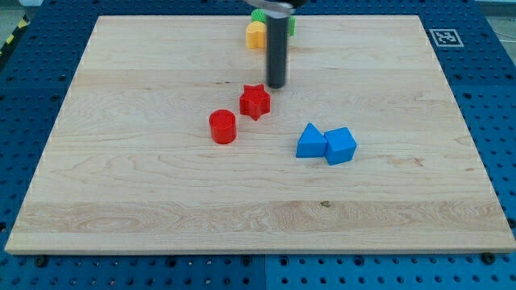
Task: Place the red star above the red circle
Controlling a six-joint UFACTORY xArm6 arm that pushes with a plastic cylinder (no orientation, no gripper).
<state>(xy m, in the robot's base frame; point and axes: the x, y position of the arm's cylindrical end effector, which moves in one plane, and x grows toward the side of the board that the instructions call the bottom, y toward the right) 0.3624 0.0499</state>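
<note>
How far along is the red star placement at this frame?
Done: the red star sits close to the red circle, up and to its right. In hand: my tip stands just upper right of the star. Left: nudging the star leftward, directly above the circle.

Star (255,101) sitting just up-right of cylinder (222,126); my tip (276,85) hovering just up-right of star; wedge (310,141) touching cube (340,146), lying right of them.

two red blocks (255,101) (222,126), two blue blocks (311,141) (340,146), one yellow block (255,34), two green blocks (260,16)
</note>
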